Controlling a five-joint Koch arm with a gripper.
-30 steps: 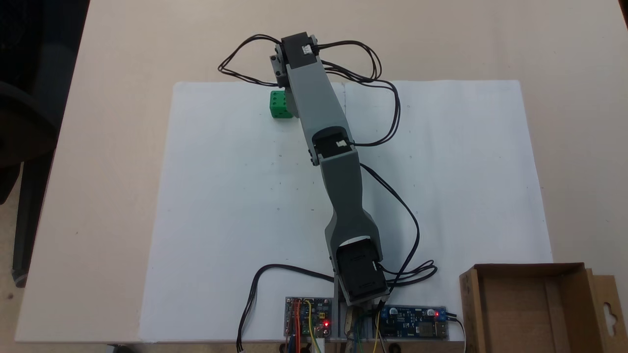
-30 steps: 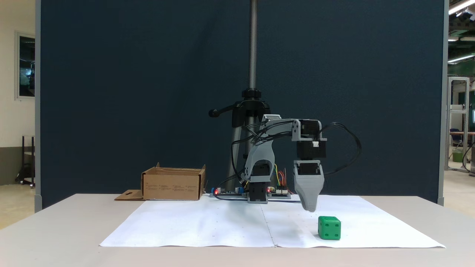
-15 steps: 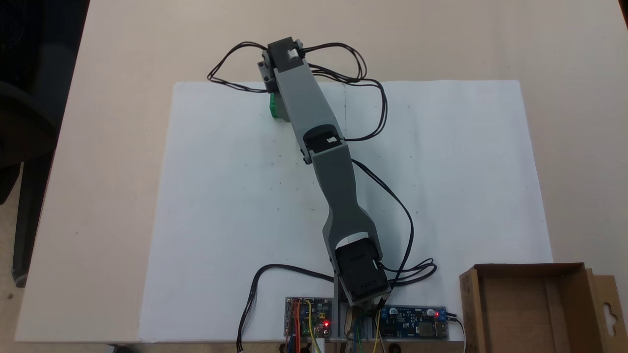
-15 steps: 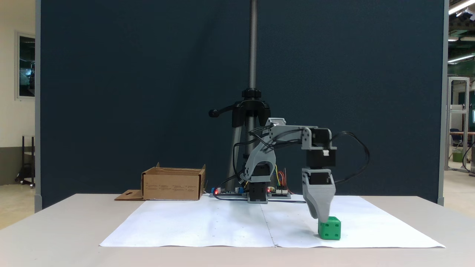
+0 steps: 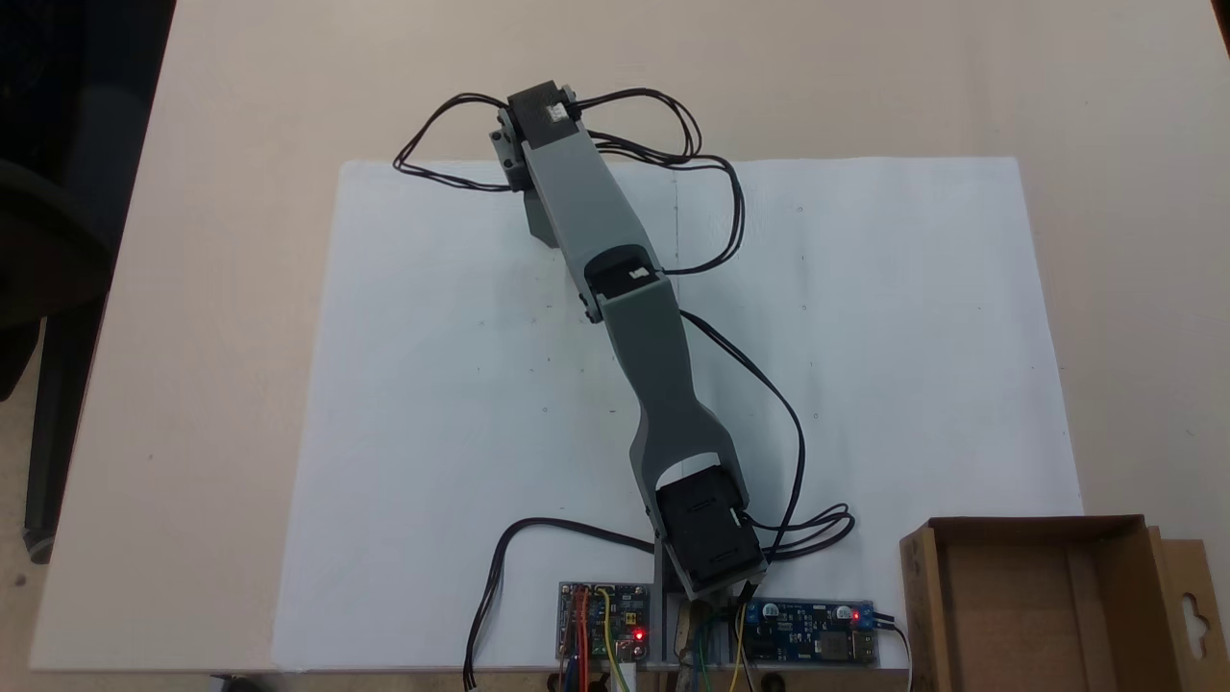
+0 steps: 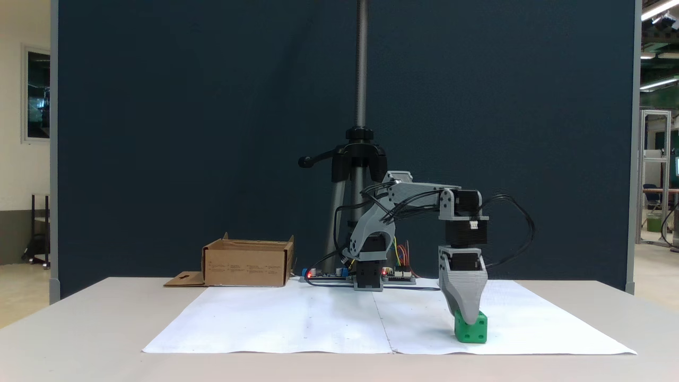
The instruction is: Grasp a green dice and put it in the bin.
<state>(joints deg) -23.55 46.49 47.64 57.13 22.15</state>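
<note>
Under my gripper (image 6: 470,318) sits the green dice (image 6: 473,332) — my tip overlaps its top; my jaws' spread I cannot tell.

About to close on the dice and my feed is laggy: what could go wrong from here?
The gripper sits low over the small green dice, toward its left side in a fixed view, so closing may nudge it away. The overhead arm hides it, so alignment is unconfirmed. The brown cardboard bin is far across the table.

Dark blue partition (image 6: 212,132) behind pale table (image 6: 79,329); ceiling strip lights (image 6: 658,10), perhaps a workshop.
</note>
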